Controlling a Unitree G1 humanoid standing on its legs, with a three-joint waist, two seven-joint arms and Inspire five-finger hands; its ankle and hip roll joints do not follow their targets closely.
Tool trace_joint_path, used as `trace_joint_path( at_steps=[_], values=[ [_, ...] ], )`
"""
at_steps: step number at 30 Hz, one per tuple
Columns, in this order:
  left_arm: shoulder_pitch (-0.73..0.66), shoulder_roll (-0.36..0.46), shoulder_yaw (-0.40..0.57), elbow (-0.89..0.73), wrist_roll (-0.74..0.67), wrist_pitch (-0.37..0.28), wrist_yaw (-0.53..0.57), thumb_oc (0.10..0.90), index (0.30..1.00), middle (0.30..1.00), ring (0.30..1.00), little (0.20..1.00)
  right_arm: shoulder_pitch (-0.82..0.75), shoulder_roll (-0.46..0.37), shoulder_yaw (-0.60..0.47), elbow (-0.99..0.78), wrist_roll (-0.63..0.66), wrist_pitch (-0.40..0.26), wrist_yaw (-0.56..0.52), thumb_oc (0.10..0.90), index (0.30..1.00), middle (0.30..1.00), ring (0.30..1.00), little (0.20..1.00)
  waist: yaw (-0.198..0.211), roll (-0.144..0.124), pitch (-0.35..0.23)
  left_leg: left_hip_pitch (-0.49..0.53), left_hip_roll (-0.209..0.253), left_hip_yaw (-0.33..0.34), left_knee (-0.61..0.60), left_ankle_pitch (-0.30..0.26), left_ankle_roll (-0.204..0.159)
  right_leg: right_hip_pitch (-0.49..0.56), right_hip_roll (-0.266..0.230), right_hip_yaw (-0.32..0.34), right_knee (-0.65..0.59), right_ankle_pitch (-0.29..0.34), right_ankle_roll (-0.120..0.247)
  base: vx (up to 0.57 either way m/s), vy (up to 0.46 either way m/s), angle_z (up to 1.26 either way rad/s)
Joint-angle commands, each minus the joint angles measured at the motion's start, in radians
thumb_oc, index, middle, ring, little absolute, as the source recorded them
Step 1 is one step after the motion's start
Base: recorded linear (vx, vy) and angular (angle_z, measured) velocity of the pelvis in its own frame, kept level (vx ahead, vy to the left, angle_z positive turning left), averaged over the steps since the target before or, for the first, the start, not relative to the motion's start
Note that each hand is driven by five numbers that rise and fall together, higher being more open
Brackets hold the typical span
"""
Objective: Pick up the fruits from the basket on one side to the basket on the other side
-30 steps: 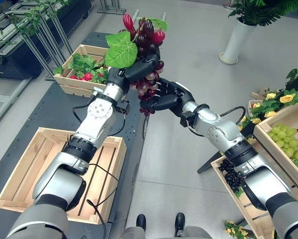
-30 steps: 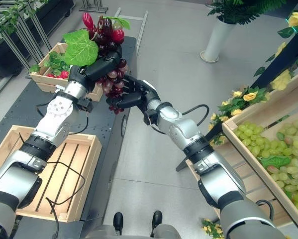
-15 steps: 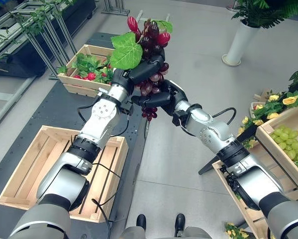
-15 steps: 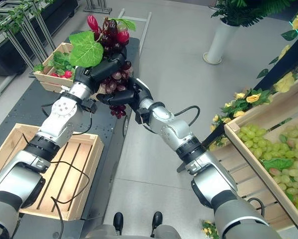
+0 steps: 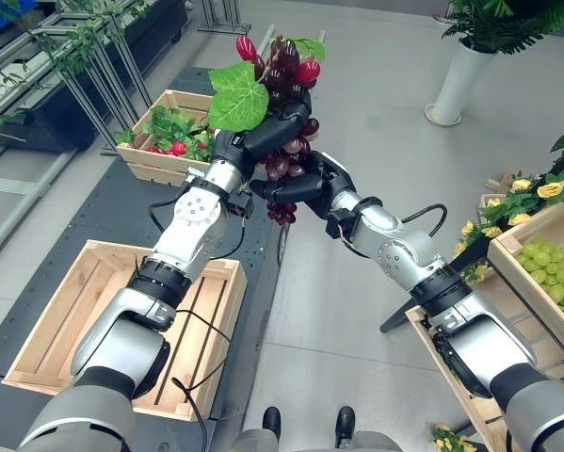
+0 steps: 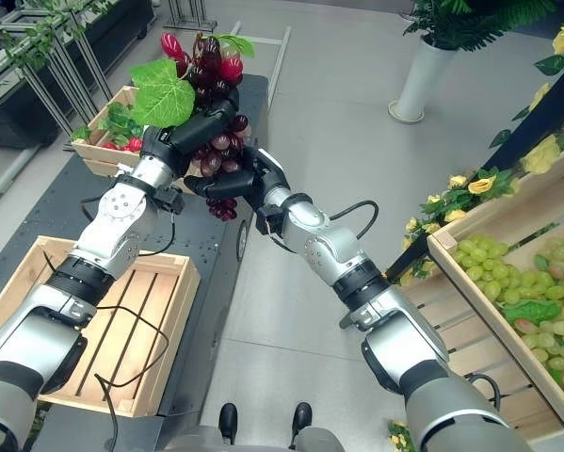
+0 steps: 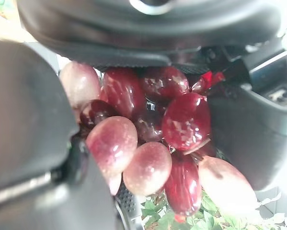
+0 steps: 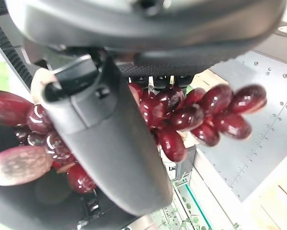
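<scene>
High over the gap between the two sides, at about 12 o'clock from the robot, a bunch of red grapes (image 5: pixel 283 104) with a big green leaf (image 5: pixel 237 96) is held in the left hand. The left hand (image 5: pixel 263 130) is curled round its middle, and the right hand (image 5: pixel 300 185) is closing round the lower tail of berries from the 3 o'clock side.

I'd judge the bunch light but floppy: glossy, slippery berries on a loose stem, so a grip round the thick middle looks safer than pinching single grapes, which could pull off.

At 9 o'clock below lies an empty crate (image 5: pixel 51 331) with low slatted walls and plenty of room above it. A crate of greens (image 5: pixel 159 168) sits at 11 o'clock, and green grapes (image 6: pixel 512 271) fill the stand at 3 o'clock.
</scene>
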Motion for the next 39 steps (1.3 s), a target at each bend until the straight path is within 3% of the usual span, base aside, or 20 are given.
trace_joint_path(
  at_steps=[1,14,15,16,17,28,39],
  values=[
    [-0.045,-0.084,-0.041,0.066,-0.009,-0.057,-0.047,0.4,0.3,0.3,0.3,0.3,-0.075,0.087,-0.069,0.001,0.084,-0.256,0.008,0.4,0.3,0.3,0.3,0.3,0.021,0.009,-0.227,-0.021,-0.064,-0.017,-0.006,-0.07,0.005,0.017,0.027,-0.008,0.002,-0.042,-0.034,0.0,0.0,0.0],
    [-0.038,-0.088,-0.036,0.059,-0.005,-0.03,-0.044,0.408,0.312,0.312,0.312,0.312,-0.068,0.085,-0.085,0.014,0.075,-0.279,-0.036,0.4,0.3,0.3,0.3,0.3,0.013,0.009,-0.221,-0.012,-0.062,-0.01,-0.006,-0.077,0.007,0.022,0.029,0.004,0.002,-0.046,-0.036,0.0,0.0,0.0],
    [-0.037,-0.088,-0.036,0.06,-0.003,-0.028,-0.04,0.527,0.491,0.491,0.491,0.491,-0.068,0.084,-0.086,0.016,0.074,-0.281,-0.036,0.4,0.3,0.3,0.3,0.3,0.013,0.009,-0.221,-0.011,-0.062,-0.01,-0.006,-0.078,0.007,0.023,0.03,0.004,0.002,-0.046,-0.036,0.0,0.0,0.0],
    [-0.037,-0.089,-0.035,0.061,-0.003,-0.026,-0.038,0.569,0.554,0.554,0.554,0.554,-0.068,0.085,-0.088,0.017,0.069,-0.284,-0.04,0.4,0.3,0.3,0.3,0.3,0.013,0.009,-0.221,-0.01,-0.062,-0.01,-0.006,-0.078,0.007,0.023,0.03,0.005,0.002,-0.046,-0.037,0.0,0.0,0.0],
    [-0.034,-0.089,-0.033,0.065,0.005,-0.024,-0.032,0.8,0.9,0.9,0.9,0.9,-0.066,0.085,-0.089,0.013,0.064,-0.287,-0.049,0.4,0.3,0.3,0.3,0.3,0.012,0.009,-0.221,-0.01,-0.062,-0.01,-0.006,-0.078,0.008,0.023,0.031,0.006,0.002,-0.046,-0.037,0.0,0.0,0.0],
    [0.002,-0.08,-0.007,0.075,0.03,-0.017,-0.011,0.8,0.9,0.9,0.9,0.9,-0.038,0.066,-0.11,0.007,-0.01,-0.29,-0.07,0.4,0.3,0.3,0.3,0.3,0.007,0.009,-0.218,-0.006,-0.061,-0.005,-0.006,-0.08,0.008,0.023,0.033,0.015,0.002,-0.046,-0.036,0.0,-0.001,-0.01],
    [0.109,-0.018,0.074,0.101,0.039,-0.021,-0.012,0.8,0.9,0.9,0.9,0.9,0.106,-0.035,-0.167,0.003,-0.049,-0.295,-0.023,0.4,0.3,0.3,0.3,0.3,-0.013,0.008,-0.208,-0.003,-0.056,0.01,-0.006,-0.085,0.009,0.021,0.038,0.028,0.002,-0.045,-0.033,0.0,0.0,0.0]
  ],
)
